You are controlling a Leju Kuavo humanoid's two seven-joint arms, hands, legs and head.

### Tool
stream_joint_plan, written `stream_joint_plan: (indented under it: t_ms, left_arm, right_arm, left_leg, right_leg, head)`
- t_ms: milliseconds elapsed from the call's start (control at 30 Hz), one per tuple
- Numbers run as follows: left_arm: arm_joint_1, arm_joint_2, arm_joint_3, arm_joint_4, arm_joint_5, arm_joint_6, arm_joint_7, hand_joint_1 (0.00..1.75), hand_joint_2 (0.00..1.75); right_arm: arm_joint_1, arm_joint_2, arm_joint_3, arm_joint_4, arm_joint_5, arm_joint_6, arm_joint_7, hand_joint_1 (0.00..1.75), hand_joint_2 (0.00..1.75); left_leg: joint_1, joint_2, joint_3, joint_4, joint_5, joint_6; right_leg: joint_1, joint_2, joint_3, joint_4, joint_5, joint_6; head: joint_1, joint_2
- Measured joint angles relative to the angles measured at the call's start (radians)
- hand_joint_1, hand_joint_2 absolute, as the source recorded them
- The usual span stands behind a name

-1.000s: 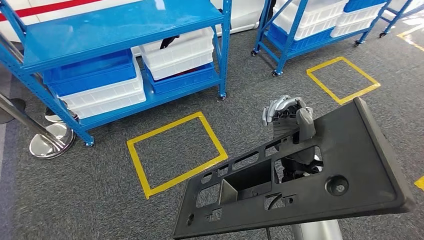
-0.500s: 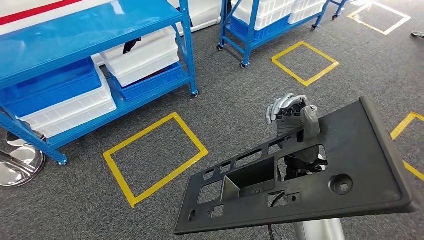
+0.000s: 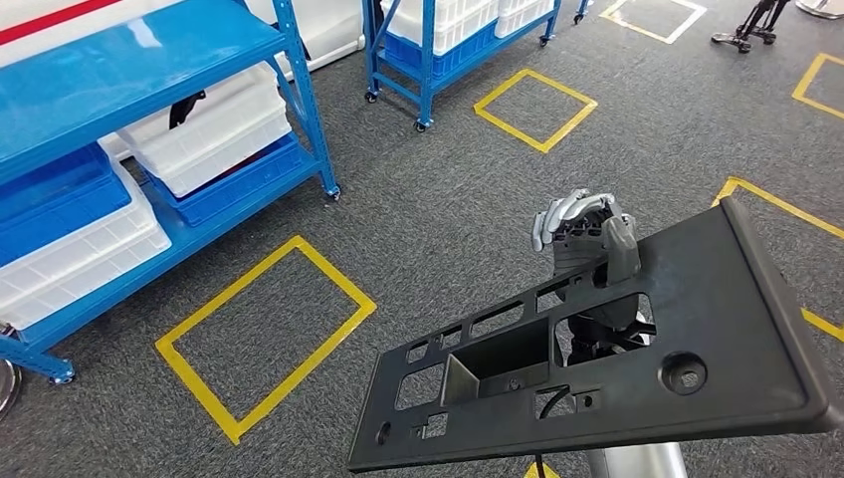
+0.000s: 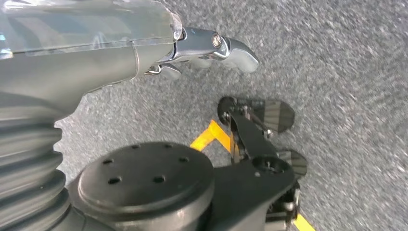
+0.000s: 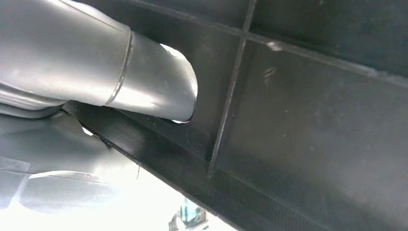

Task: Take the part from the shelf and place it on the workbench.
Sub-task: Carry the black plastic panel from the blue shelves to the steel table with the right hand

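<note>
Right hand (image 3: 582, 239) grasps the part (image 3: 637, 368), a flat black plastic panel with cut-outs and a box recess. Thumb lies on the panel's upper face near its far long edge, fingers curled over that edge. Panel held in the air above the floor (image 3: 448, 199), tilted, right end higher; it reaches from low centre to the right edge in the head view. In the right wrist view the thumb (image 5: 144, 82) passes through a cut-out in the ribbed face of the part (image 5: 312, 120).

Left hand (image 4: 207, 48) hangs over the carpet, fingers curled in, nothing in them.

Grey carpet with yellow taped squares (image 3: 264, 334). Blue shelf (image 3: 129, 60) at upper left carries white and blue bins (image 3: 214, 124); a second blue rack (image 3: 428, 40) stands behind, well apart from the part.
</note>
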Motion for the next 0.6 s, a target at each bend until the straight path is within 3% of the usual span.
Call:
stream_joint_plan:
  t_ms: [33, 100, 167, 200, 233, 267, 300, 367, 400, 467, 533, 600]
  left_arm:
    - [-0.001, 0.000, 0.000, 0.000, 0.001, 0.000, 0.002, 0.00, 1.75]
    - [-0.001, 0.000, 0.000, 0.000, 0.002, 0.000, 0.007, 0.00, 1.75]
    - [0.002, 0.001, 0.000, 0.000, 0.001, 0.000, 0.013, 0.00, 1.75]
    - [0.003, 0.002, 0.000, 0.000, 0.000, -0.001, 0.015, 0.00, 1.75]
    - [0.003, 0.002, -0.001, 0.000, -0.002, -0.002, 0.017, 0.00, 1.75]
    - [0.002, 0.002, -0.002, 0.000, -0.004, -0.001, 0.019, 0.00, 1.75]
    - [0.001, 0.002, -0.004, 0.000, -0.006, 0.000, 0.022, 0.00, 1.75]
    - [0.000, 0.002, -0.010, 0.000, -0.011, 0.005, 0.029, 0.00, 1.75]
    - [0.000, 0.002, -0.013, 0.000, -0.012, 0.007, 0.033, 0.00, 1.75]
    - [-0.001, 0.002, -0.016, 0.000, -0.011, 0.014, 0.037, 0.00, 1.75]
    - [-0.004, 0.002, -0.017, 0.000, -0.006, 0.026, 0.036, 0.00, 1.75]
    - [-0.004, 0.002, -0.017, 0.000, -0.001, 0.039, 0.027, 0.00, 1.75]
  right_arm:
    - [0.001, 0.000, -0.001, -0.001, 0.000, -0.001, -0.001, 1.75, 0.00]
    - [0.001, 0.000, -0.002, -0.001, 0.000, -0.003, -0.006, 1.75, 0.00]
    - [0.004, -0.001, -0.002, -0.001, 0.001, -0.008, -0.012, 1.75, 0.00]
    - [0.007, -0.001, -0.002, -0.001, 0.001, -0.010, -0.014, 1.75, 0.00]
    - [0.008, -0.001, -0.002, -0.001, 0.001, -0.012, -0.015, 1.75, 0.00]
    - [0.009, -0.001, -0.002, 0.000, 0.001, -0.014, -0.016, 1.75, 0.00]
    - [0.009, -0.001, -0.003, -0.001, 0.002, -0.015, -0.016, 1.75, 0.00]
    - [0.008, -0.001, -0.002, -0.003, 0.004, -0.019, -0.017, 1.75, 0.00]
    - [0.008, -0.001, -0.002, -0.006, 0.005, -0.021, -0.017, 1.75, 0.00]
    - [0.009, -0.001, -0.002, -0.009, 0.009, -0.027, -0.017, 1.75, 0.00]
    - [0.013, -0.001, -0.003, -0.013, 0.012, -0.031, -0.017, 1.75, 0.00]
    - [0.015, 0.003, -0.003, -0.018, 0.013, -0.031, -0.016, 1.75, 0.00]
  left_leg:
    - [0.002, 0.011, 0.000, -0.005, 0.005, 0.007]
    - [0.002, 0.036, 0.000, -0.010, 0.010, 0.019]
    - [-0.002, 0.060, -0.003, -0.010, 0.010, 0.022]
    - [-0.004, 0.072, -0.005, -0.009, 0.009, 0.022]
    - [-0.004, 0.084, -0.006, -0.008, 0.009, 0.021]
    - [-0.005, 0.096, -0.006, -0.007, 0.007, 0.019]
    - [-0.005, 0.106, -0.004, -0.006, 0.005, 0.017]
    - [-0.011, 0.123, -0.003, -0.003, 0.000, 0.008]
    - [-0.013, 0.131, -0.003, -0.002, -0.002, 0.003]
    - [-0.015, 0.151, 0.000, -0.003, -0.005, -0.007]
    - [-0.011, 0.132, -0.004, 0.013, -0.022, -0.016]
    - [-0.006, 0.081, -0.040, 0.097, -0.074, -0.022]
  right_leg:
    - [0.001, -0.018, -0.009, 0.017, -0.013, 0.004]
    - [0.002, -0.070, -0.052, 0.109, -0.069, 0.009]
    - [-0.003, -0.095, -0.105, 0.227, -0.122, 0.015]
    - [-0.005, -0.099, -0.117, 0.256, -0.127, 0.017]
    - [-0.006, -0.103, -0.110, 0.251, -0.116, 0.018]
    - [-0.007, -0.110, -0.085, 0.209, -0.090, 0.017]
    - [-0.006, -0.126, -0.046, 0.144, -0.060, 0.015]
    - [0.004, -0.163, 0.017, 0.030, -0.028, 0.009]
    - [0.009, -0.173, 0.028, 0.004, -0.027, 0.005]
    - [0.013, -0.158, 0.026, -0.006, -0.027, -0.005]
    - [0.009, -0.137, 0.027, -0.013, -0.021, -0.016]
    - [0.005, -0.119, 0.029, -0.018, -0.018, -0.026]
  head:
    - [0.002, 0.000]
    - [0.007, 0.000]
    - [0.009, 0.000]
    - [0.009, 0.000]
    - [0.009, 0.000]
    - [0.009, 0.000]
    - [0.009, 0.000]
    - [0.008, 0.000]
    - [0.008, 0.000]
    - [0.007, 0.000]
    - [0.007, 0.000]
    - [0.007, 0.000]
